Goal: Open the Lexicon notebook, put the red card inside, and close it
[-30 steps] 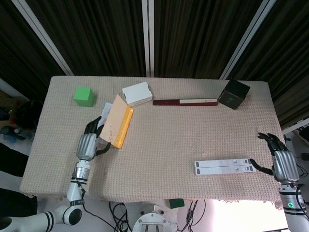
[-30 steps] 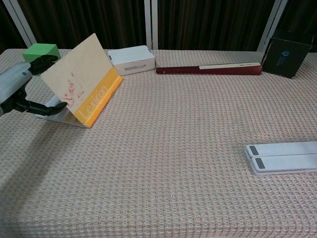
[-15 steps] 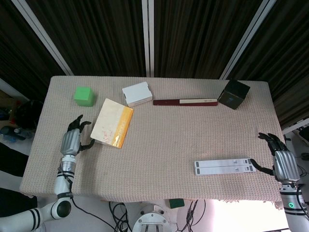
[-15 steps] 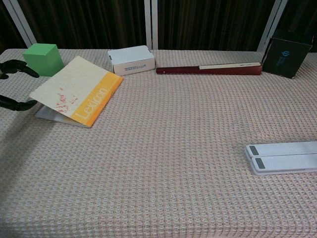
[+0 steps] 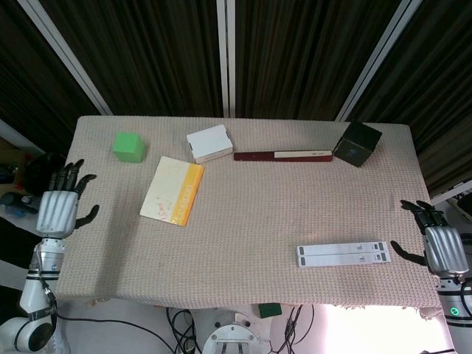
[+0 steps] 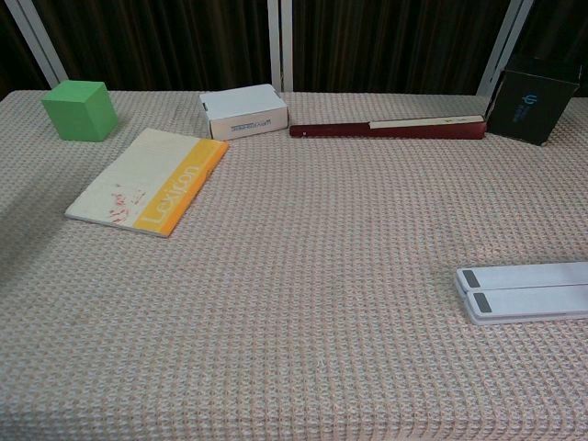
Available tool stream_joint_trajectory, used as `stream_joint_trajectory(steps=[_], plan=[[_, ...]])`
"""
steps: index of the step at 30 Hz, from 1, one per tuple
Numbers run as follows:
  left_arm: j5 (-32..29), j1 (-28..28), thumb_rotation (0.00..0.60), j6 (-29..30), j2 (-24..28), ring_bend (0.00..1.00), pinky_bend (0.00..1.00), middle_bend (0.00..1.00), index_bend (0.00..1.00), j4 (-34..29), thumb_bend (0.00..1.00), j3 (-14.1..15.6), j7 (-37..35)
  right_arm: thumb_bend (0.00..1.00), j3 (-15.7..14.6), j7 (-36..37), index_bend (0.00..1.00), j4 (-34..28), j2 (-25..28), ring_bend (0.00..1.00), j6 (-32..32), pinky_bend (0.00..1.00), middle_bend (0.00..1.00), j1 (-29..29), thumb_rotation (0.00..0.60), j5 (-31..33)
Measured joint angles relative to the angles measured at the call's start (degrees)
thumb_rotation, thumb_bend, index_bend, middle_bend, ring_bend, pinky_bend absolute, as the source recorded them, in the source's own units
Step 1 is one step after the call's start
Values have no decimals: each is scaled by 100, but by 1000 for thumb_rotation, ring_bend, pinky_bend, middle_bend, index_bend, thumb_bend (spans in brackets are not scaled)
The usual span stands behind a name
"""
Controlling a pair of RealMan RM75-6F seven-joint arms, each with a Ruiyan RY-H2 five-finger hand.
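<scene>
The Lexicon notebook [image 5: 172, 191] [image 6: 148, 180], cream with an orange spine strip, lies shut and flat on the left part of the table. No red card shows in either view. My left hand [image 5: 57, 211] hangs off the table's left edge, fingers spread, holding nothing. Off the right edge, beside the white flat pack, my right hand [image 5: 442, 248] is open too. Neither hand appears in the chest view.
A green cube [image 5: 128, 146] [image 6: 80, 109] stands at the back left. A white box [image 5: 209, 143] [image 6: 243, 111], a dark red long strip [image 5: 283, 155] [image 6: 388, 129] and a black box [image 5: 357, 144] [image 6: 532, 99] line the back. A white flat pack [image 5: 342, 255] [image 6: 525, 291] lies front right.
The notebook's cover dropped from raised to fully shut. My left hand let go and drew back left, off the table. My right hand shifted slightly right.
</scene>
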Motion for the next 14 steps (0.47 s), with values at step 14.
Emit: stream_joint_trajectory(steps=[14], plan=[[787,1022,600,533,1049,0,34,32,250,-271,228,1040,-661,176,-206,93,176,13,220,50,162,138,198,-153,600,-218]])
